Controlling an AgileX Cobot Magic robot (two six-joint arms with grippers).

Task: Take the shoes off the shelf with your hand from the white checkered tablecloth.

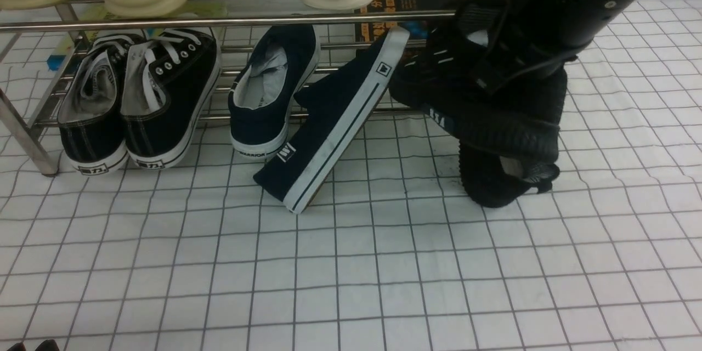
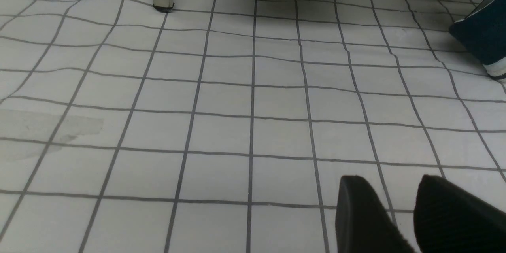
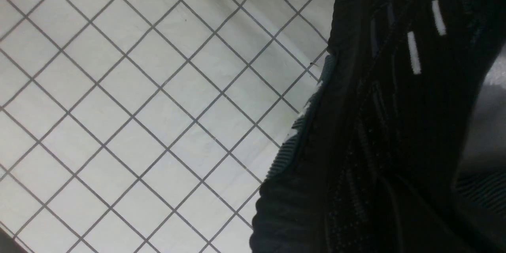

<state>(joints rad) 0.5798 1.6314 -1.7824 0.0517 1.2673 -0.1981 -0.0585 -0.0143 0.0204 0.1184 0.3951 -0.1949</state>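
Black shoes (image 1: 493, 131) pinched by the clenched right tool (image 1: 491, 74); a weak grip could drop 1 onto the slip-on (image 1: 334, 120)

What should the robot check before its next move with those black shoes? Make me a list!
1. Grip on the black shoes: ok; the right end effector is shut on them.
2. Shoes clear of the shelf: cannot tell.
3. Navy slip-on out of the way: not ok; it leans tilted close beside them.
4. Free tablecloth in front: ok.
5. Left end effector clear: ok; open, away from the shoes.
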